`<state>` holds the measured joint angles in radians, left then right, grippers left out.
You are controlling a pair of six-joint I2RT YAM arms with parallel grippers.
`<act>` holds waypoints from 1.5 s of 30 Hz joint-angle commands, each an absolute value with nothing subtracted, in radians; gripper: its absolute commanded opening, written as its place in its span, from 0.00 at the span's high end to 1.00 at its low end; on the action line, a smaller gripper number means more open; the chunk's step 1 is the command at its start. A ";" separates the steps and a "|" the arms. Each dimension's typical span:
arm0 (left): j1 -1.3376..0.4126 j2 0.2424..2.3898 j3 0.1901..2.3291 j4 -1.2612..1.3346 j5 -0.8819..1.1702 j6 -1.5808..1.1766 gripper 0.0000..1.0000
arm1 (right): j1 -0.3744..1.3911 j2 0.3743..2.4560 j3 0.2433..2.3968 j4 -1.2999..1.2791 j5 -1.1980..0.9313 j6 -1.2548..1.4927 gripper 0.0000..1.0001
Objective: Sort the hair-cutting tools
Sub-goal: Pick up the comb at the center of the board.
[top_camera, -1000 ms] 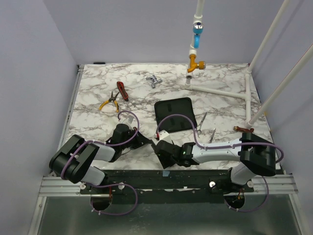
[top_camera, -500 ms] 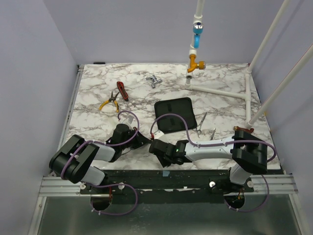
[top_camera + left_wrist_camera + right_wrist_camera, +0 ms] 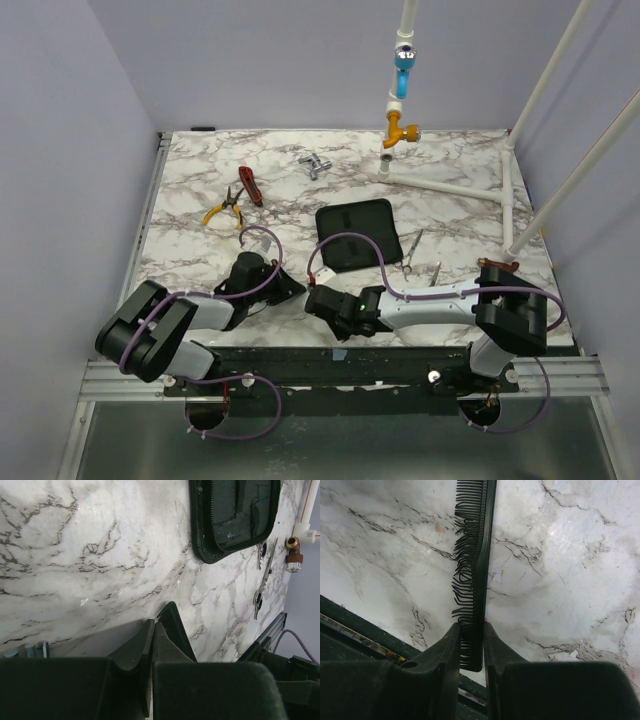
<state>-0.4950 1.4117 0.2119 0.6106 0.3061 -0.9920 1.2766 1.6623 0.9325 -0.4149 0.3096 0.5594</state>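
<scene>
Far L, yellow-handled pliers (image 3: 222, 210) lie on the marble table (image 3: 190, 165). L fingers (image 3: 132, 647) clenched tight, nothing between them, low near the front edge. Centre-front: R fingers (image 3: 447, 650) pinch the black comb (image 3: 477, 555) by one end. Behind it, an open zip case (image 3: 355, 235). Silver scissors (image 3: 412, 246) lie flat just R of the case.
</scene>
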 commanded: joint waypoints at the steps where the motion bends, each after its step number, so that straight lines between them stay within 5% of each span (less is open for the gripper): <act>1: -0.497 1.333 0.267 0.453 0.293 -0.966 1.00 | 1.284 1.631 0.950 -0.493 0.339 0.561 0.81; 17: -0.482 1.167 0.400 0.227 0.215 -0.909 0.90 | 1.284 1.449 0.902 -0.533 0.363 0.612 0.82; 23: -0.484 1.233 0.401 0.307 0.312 -0.910 0.89 | 1.284 1.458 0.860 -0.476 0.322 0.619 0.62; 37: -0.531 1.534 0.388 0.520 0.350 -0.928 0.90 | 1.283 1.527 0.830 -0.372 0.323 0.623 0.51; 45: -0.548 1.571 0.379 0.540 0.352 -0.929 0.92 | 1.283 1.602 0.827 -0.346 0.336 0.633 0.53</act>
